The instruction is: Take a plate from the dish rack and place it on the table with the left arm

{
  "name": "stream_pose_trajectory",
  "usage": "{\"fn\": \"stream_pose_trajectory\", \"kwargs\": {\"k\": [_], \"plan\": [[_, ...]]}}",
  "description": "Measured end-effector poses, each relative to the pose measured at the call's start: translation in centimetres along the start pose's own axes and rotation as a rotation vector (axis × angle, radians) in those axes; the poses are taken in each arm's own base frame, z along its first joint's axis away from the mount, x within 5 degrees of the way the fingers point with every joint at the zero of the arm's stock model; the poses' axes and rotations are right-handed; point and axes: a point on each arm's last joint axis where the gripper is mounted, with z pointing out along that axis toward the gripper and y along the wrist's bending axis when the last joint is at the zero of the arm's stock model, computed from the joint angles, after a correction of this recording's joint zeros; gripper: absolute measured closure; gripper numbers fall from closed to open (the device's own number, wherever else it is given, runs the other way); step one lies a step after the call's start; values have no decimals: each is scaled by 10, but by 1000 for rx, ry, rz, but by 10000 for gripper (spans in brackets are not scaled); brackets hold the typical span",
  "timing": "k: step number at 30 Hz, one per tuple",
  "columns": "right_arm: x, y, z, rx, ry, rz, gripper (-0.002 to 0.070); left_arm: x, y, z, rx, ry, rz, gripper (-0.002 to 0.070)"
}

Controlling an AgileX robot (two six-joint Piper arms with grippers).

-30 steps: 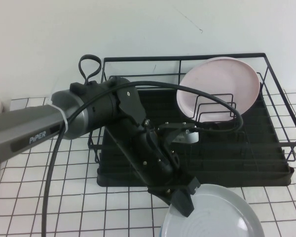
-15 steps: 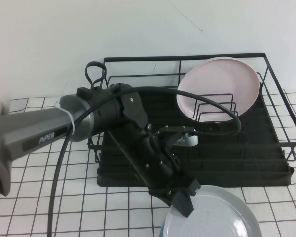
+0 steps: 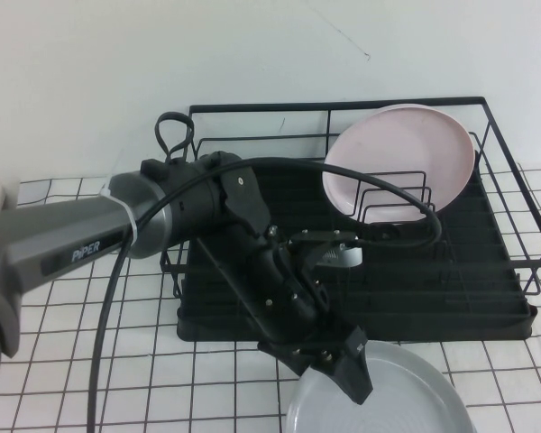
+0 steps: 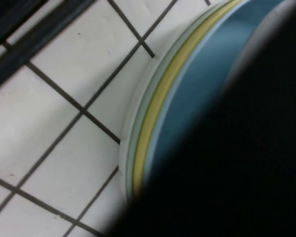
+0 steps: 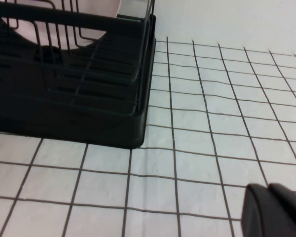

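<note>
The pale grey plate lies low over the table at the front edge of the high view, just in front of the dish rack. My left arm reaches across the rack's front. My left gripper is opening at the plate's back-left rim. In the left wrist view the plate's rim sits over the gridded table, and a dark finger covers the rest. My right gripper is shut and empty, low over the table to the right of the rack; it is out of the high view.
A pale pink plate stands upright in the dividers at the rack's back right. The rack's corner shows in the right wrist view. A white wall stands behind the rack. Gridded table lies to the left and right.
My left gripper has moved slightly right and down. The plate has dropped lower and flatter towards the table.
</note>
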Motion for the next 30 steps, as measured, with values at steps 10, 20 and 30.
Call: {"fn": "stream_pose_trajectory", "kwargs": {"k": [10,20,30], "plan": [[0,0,0,0,0,0,678,-18,-17,-28,-25,-23,54,119],[0,0,0,0,0,0,678,-28,-26,-44,-55,-70,102,522],[0,0,0,0,0,0,678,-13,-57,-99,-170,-292,245,671]]}}
